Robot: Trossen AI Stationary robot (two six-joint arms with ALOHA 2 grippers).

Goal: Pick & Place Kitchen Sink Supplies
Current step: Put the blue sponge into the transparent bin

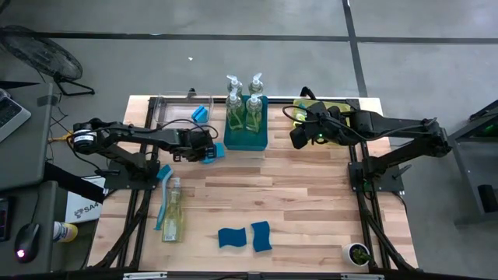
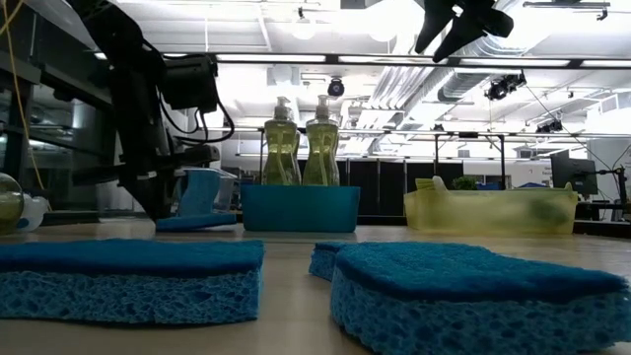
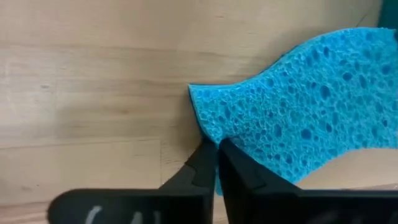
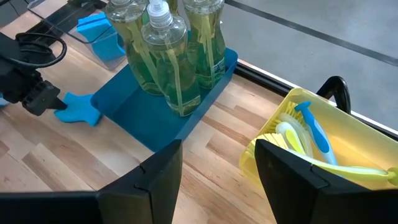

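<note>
Right now the left gripper (image 3: 216, 163) is pinched closed on the edge of a small blue wavy-edged sponge (image 3: 298, 106) that lies on the wooden table (image 1: 311, 202), just beside the teal rectangular bin (image 1: 246, 138) holding four clear pump bottles of yellow-green soap (image 4: 163, 53). The grip catches only a thin corner, so the soft foam may tear free or slip out when lifted, or droop and snag on a bin wall. The right gripper (image 4: 217, 165) hovers with its jaws apart above the table between the teal bin and the yellow translucent bin (image 4: 357, 146), which holds blue and lime-green dish brushes (image 4: 305, 134). Two more blue sponges (image 1: 245, 237), another soap bottle (image 1: 173, 211) and a blue brush (image 1: 164, 194) lie on the table.
</note>
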